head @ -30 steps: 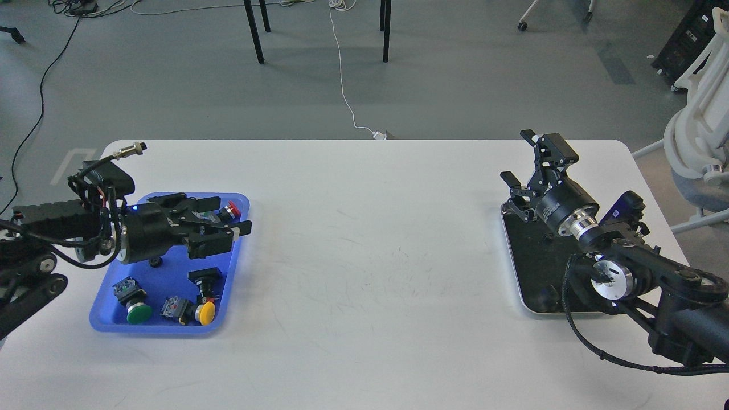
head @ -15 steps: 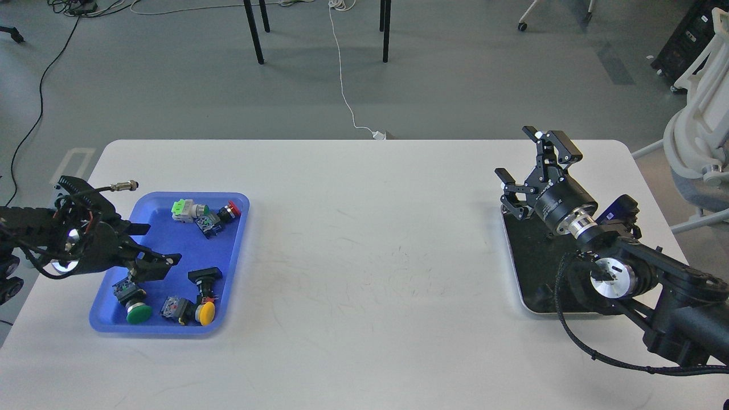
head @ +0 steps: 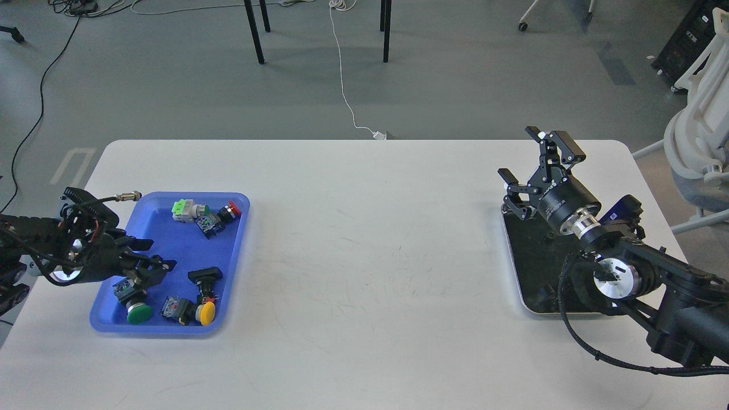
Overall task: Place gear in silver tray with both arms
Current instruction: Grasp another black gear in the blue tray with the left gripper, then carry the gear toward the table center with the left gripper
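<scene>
A white worktop (head: 364, 273) with rounded corners and faint scuff marks stands on a grey floor (head: 455, 85); beyond its far edge are dark chair legs (head: 254, 31) and a white cable (head: 344, 85) trailing to a plug, and a pale office chair (head: 703, 142) sits past the far right corner. Near the left edge lies a blue tray (head: 171, 327) holding push buttons: a green one (head: 138, 312) and a yellow one (head: 205, 312) toward the near side, a red one (head: 232, 208) and a light green part (head: 182, 208) at the far side. The silver tray (head: 515, 279) with its black liner rests by the right edge, partly covered by the right arm. The left claw (head: 149, 257) hangs low over the near left part of the blue tray, its fingers apart, just above the green button. The right claw (head: 538, 168) is raised over the far end of the silver tray, fingers wide apart and holding nothing. Compared with half a second ago, the left claw has drawn well back toward the left edge and much lower, while the right claw has barely shifted.
</scene>
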Robot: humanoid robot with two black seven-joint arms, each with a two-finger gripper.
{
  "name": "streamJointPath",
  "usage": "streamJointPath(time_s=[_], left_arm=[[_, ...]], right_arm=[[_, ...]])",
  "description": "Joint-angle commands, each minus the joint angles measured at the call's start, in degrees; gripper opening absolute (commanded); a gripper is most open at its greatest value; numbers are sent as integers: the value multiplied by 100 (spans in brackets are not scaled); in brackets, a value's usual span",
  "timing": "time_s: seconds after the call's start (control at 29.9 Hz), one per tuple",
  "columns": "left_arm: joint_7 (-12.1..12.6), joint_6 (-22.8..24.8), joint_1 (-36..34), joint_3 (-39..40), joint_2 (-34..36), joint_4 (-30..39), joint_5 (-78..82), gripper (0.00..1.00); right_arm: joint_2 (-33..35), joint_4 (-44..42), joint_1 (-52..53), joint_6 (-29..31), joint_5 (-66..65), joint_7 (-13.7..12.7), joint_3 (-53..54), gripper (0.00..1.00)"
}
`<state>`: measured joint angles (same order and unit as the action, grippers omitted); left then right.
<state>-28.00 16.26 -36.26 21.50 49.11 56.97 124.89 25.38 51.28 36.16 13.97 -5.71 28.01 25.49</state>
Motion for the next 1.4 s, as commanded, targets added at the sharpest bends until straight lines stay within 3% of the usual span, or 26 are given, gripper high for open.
streamJointPath(time_s=[0.0,0.07,0.17,0.23,0.53,0.8,1.14,1.37], left_arm=[[0,0,4,-5,-24,-107,0,62],[0,9,5,-6,-42,-107,9,52],[0,9,13,-14,-68,-124,9,47],[0,9,5,-75,-68,-133,11,36],[0,0,-22,-155,-51,-186,11,13],[0,-9,-206,-111,-24,-11,11,12],[0,123,-1102,-93,547,1386,-61,12],[0,351,-1603,-85,477,1984,-79,12]], right_arm=[[2,23,6,0,0,-1,0,97],[2,23,6,0,0,-1,0,97],[10,32,6,0,0,-1,-9,97],[19,32,6,0,0,-1,-9,97],[-314,-91,243,-70,0,-1,-17,97],[-306,-188,392,-62,0,-1,-17,97],[-341,-329,603,-70,0,-1,9,97],[-341,-381,735,-70,8,-1,18,97]])
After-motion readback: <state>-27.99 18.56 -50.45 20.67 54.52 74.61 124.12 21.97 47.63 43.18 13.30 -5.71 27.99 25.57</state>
